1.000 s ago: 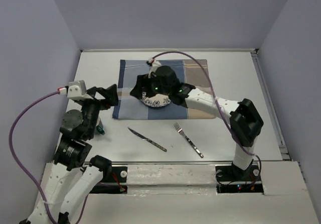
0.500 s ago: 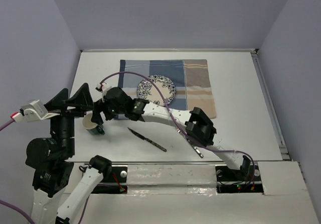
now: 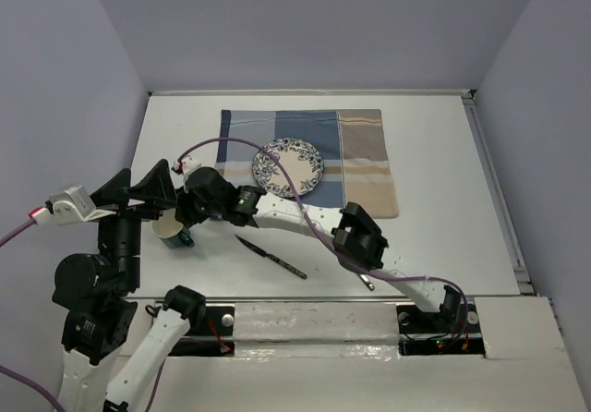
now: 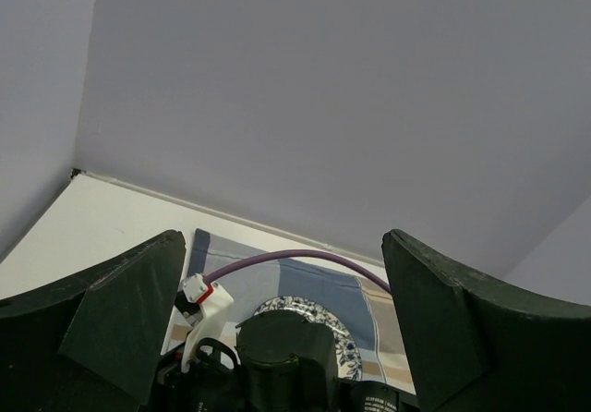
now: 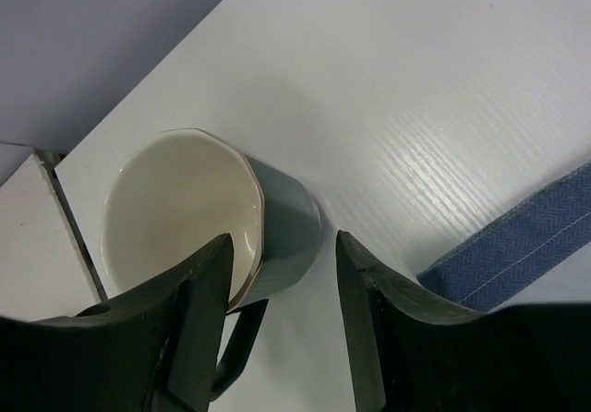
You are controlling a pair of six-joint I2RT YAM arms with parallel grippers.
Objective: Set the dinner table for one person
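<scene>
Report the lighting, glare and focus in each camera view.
Top external: even, soft light, faint shadows, all sharp, including the blue-patterned round ceramic plate. Left wrist: its own dark jaws loom underexposed and soft at the frame's sides. Right wrist: mild sheen streaks the large white matte tabletop; the dark green ceramic mug with cream inside is crisp.

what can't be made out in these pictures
- fork: top external view, mostly hidden under the right arm; only one end shows
- mug: top external view, partly covered by the right arm's wrist
- plate: left wrist view, mostly blocked by the right arm
</scene>
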